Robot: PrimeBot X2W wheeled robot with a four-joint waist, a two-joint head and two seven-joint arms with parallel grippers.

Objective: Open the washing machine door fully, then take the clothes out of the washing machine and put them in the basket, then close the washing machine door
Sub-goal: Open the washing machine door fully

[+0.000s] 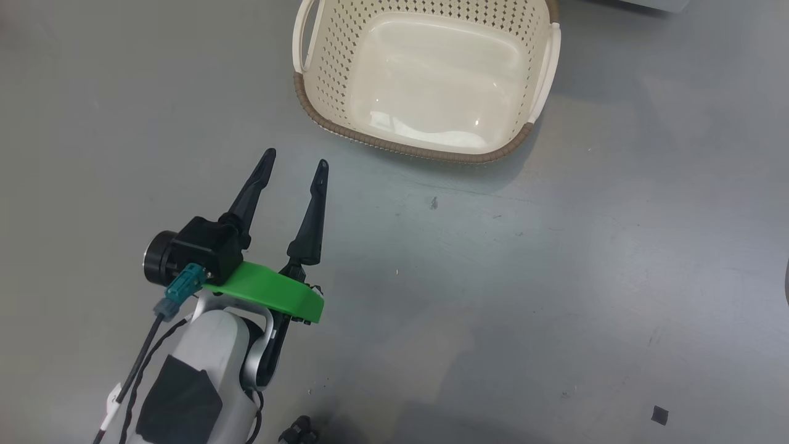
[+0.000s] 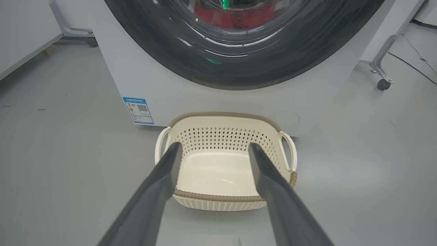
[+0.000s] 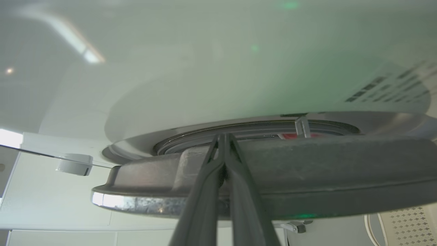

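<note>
The cream basket (image 1: pixel 394 147) stands with nothing in it on the grey floor, just ahead of my left gripper (image 1: pixel 296 158), which is open and holds nothing. In the left wrist view the basket (image 2: pixel 222 114) sits right before the white washing machine (image 2: pixel 191 99). Its black-rimmed washing machine door (image 2: pixel 164 44) shows the red clothes (image 2: pixel 218 17) behind the glass. My right gripper (image 3: pixel 222 135) is shut, its tips together in the narrow gap between the door (image 3: pixel 324 164) and the machine's front (image 3: pixel 205 68). A sliver of red clothes (image 3: pixel 290 136) shows through that gap.
A blue label (image 2: pixel 138 110) marks the machine's lower left corner. Wheeled frame legs (image 2: pixel 383 83) stand to the machine's right, another castor (image 2: pixel 90 41) to its left, and a cable (image 2: pixel 416 51) lies on the floor. A small dark scrap (image 1: pixel 659 414) lies at lower right.
</note>
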